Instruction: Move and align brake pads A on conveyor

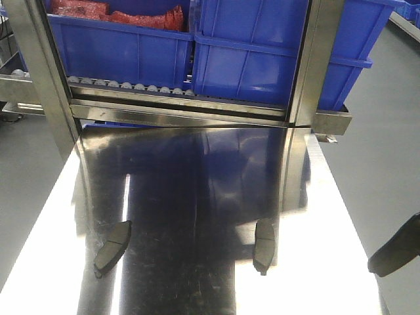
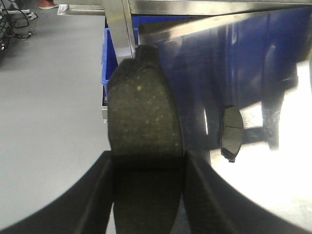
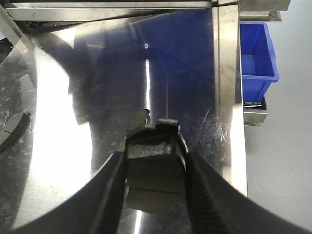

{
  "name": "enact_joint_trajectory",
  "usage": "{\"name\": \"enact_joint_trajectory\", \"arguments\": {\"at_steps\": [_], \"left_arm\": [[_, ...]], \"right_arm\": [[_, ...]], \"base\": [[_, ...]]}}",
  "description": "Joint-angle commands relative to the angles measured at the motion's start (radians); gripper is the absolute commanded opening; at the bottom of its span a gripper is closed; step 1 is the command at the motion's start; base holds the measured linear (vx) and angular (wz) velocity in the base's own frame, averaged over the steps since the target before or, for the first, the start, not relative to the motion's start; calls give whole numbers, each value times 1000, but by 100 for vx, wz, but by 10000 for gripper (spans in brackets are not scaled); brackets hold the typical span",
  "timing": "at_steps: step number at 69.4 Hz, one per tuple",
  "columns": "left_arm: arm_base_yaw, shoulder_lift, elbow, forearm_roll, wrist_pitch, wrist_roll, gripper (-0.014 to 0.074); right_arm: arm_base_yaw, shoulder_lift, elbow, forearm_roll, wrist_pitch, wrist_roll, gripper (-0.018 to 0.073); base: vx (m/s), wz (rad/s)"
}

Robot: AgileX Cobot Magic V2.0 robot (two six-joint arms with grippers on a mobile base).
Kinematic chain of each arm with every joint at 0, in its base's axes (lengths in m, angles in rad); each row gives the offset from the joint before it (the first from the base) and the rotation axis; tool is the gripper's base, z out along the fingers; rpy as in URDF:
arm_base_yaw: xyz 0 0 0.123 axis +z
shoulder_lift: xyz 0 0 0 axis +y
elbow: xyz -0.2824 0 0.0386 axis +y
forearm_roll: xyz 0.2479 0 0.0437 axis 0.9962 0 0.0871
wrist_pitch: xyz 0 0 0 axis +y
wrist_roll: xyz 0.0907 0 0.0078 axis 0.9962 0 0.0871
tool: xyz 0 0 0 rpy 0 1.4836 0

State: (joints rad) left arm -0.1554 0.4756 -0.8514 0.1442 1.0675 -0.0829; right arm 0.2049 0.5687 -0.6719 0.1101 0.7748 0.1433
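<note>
Two dark grey brake pads lie apart on the shiny steel tabletop (image 1: 197,197), one at the front left (image 1: 113,246) and one at the front right (image 1: 264,246). My left gripper (image 2: 146,161) is shut on a third brake pad (image 2: 144,109), holding it lengthwise above the table's left edge and the floor. The left table pad (image 2: 232,131) lies to its right. My right gripper (image 3: 155,163) is shut on another brake pad (image 3: 152,146) above the table's right side; the dark end of this pad (image 1: 394,254) shows beyond the right edge. The conveyor is the shiny tabletop.
A steel roller rack (image 1: 177,108) with blue bins (image 1: 249,59) stands at the table's far end, between steel uprights (image 1: 318,59). One bin holds red parts (image 1: 118,13). A small blue bin (image 3: 258,53) sits off the far right corner. Grey floor (image 2: 48,122) lies on both sides.
</note>
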Motion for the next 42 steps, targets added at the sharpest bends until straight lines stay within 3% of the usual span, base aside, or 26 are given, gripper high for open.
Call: {"name": "enact_joint_trajectory", "arguments": {"at_steps": [1, 42], "left_arm": [[-4, 5, -23, 11, -81, -5, -6], [-4, 5, -23, 11, -81, -5, -6]], "right_arm": [[-4, 1, -31, 4, -81, -11, -12], [-4, 1, -31, 4, -81, -11, -12]], "base": [[0, 0], [0, 1]]}}
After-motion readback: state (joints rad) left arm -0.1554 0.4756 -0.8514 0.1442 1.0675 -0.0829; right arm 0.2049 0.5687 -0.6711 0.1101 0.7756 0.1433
